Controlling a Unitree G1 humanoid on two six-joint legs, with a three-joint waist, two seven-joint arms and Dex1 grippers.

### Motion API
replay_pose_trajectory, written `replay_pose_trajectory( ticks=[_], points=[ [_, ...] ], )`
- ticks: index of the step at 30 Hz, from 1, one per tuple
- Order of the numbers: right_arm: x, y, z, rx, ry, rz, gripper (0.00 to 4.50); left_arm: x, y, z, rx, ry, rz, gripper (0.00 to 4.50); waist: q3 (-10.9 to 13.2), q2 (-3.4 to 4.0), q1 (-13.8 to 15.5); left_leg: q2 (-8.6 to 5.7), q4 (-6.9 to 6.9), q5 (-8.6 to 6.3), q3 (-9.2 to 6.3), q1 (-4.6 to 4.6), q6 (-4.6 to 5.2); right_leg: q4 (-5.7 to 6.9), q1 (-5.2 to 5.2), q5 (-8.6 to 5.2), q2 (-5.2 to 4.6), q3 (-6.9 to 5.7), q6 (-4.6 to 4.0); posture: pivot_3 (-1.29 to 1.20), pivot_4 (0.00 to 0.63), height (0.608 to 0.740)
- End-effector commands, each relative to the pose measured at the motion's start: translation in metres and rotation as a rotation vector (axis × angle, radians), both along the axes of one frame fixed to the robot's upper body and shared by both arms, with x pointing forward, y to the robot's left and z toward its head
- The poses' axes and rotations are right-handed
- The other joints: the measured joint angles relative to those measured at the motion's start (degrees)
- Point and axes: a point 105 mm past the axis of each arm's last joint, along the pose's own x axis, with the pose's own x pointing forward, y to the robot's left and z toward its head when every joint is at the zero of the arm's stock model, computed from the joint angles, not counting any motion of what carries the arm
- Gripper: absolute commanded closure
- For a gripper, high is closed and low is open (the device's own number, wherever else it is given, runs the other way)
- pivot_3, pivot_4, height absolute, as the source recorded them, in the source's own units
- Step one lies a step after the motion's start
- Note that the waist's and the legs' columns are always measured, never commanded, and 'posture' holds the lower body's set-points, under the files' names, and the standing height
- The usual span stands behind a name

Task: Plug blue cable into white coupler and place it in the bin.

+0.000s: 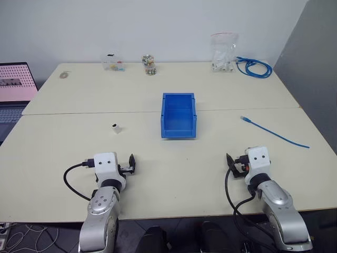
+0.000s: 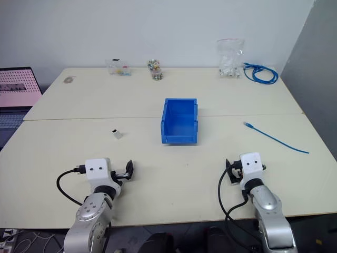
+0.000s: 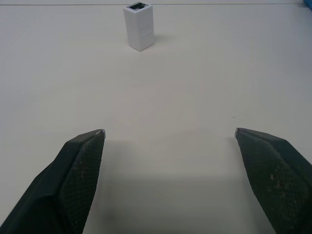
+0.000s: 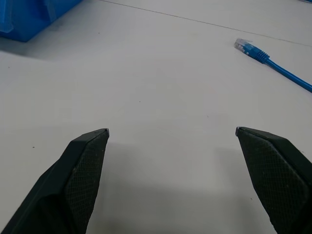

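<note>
The blue bin (image 1: 178, 115) stands open-topped in the middle of the table. To its left, well apart, the small white coupler (image 1: 115, 128) stands upright with its dark socket facing up. The thin blue cable (image 1: 274, 132) lies nearly straight on the right, its clear plug end (image 4: 242, 46) toward the bin. My left gripper (image 3: 169, 132) hovers low near the front edge, open and empty, with the coupler (image 3: 139, 27) straight ahead of it. My right gripper (image 4: 171, 131) is also open and empty, and the cable lies ahead of it and to its right.
Along the back edge sit a clear bag of white parts (image 1: 223, 52), a coiled blue cable bundle (image 1: 254, 67), a small jar (image 1: 149, 65) and a clear box of small parts (image 1: 113, 63). A laptop (image 1: 16, 89) stands beyond the table's left side.
</note>
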Motion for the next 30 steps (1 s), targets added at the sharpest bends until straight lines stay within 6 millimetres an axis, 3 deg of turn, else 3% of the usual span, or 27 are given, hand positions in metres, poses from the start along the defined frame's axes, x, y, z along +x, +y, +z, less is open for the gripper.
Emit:
replay_pose_trajectory(
  ticks=[1,12,26,30],
  points=[
    [-0.001,0.002,0.016,-0.008,-0.058,0.000,0.07,0.001,0.000,0.015,0.028,-0.056,0.002,0.00,0.00,0.00,0.00,0.00,0.00,0.00,0.00,0.00,0.00,0.00,0.00,0.00,0.00,0.00,0.00,0.00,0.150,0.740],
    [-0.002,0.004,0.019,-0.009,-0.055,0.005,0.07,0.000,0.005,0.018,0.028,-0.063,0.022,0.00,0.00,0.00,-0.04,0.00,0.00,0.00,0.02,0.01,0.00,0.00,0.00,0.00,0.00,0.01,0.00,0.00,0.150,0.740],
    [0.001,-0.001,0.023,-0.015,-0.064,-0.014,0.07,0.001,-0.005,0.016,-0.003,-0.061,0.003,0.00,0.00,0.00,0.01,0.00,0.00,0.00,0.00,0.00,0.00,0.00,0.00,0.00,0.00,0.01,0.00,0.00,0.150,0.740],
    [0.008,-0.013,0.032,-0.046,-0.088,-0.021,0.07,0.003,-0.027,0.026,0.004,-0.082,-0.195,0.00,0.00,0.00,0.00,-0.01,0.00,0.00,0.00,0.00,0.00,0.00,0.00,0.00,0.00,0.00,0.00,0.00,0.150,0.740]
  ],
)
